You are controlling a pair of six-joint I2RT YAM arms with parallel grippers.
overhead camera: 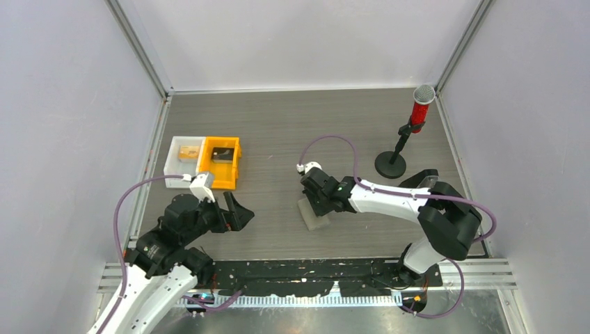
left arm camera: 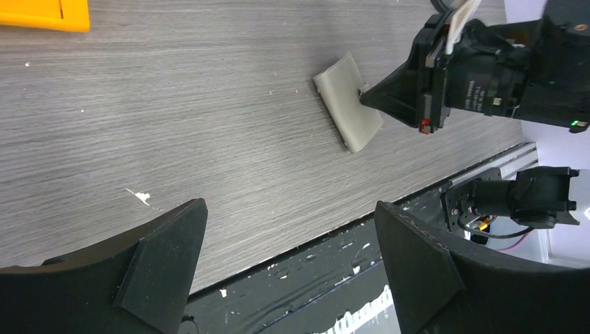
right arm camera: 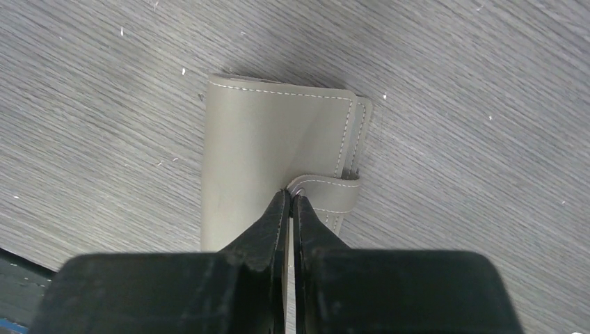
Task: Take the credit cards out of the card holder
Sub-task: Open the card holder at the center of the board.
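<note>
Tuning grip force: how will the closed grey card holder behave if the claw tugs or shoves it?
Card holder looks thin, stitched, leather-like: probably flexes rather than stays stiff. It lies flat and unpinned on the smooth table, so it likely slides or lifts whole if the right claw pulls the snap tab. Unlikely to roll or tip.

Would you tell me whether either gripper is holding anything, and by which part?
Left gripper: nothing, jaws open. Right gripper: jaws shut at the holder's snap tab, pinching it.
</note>
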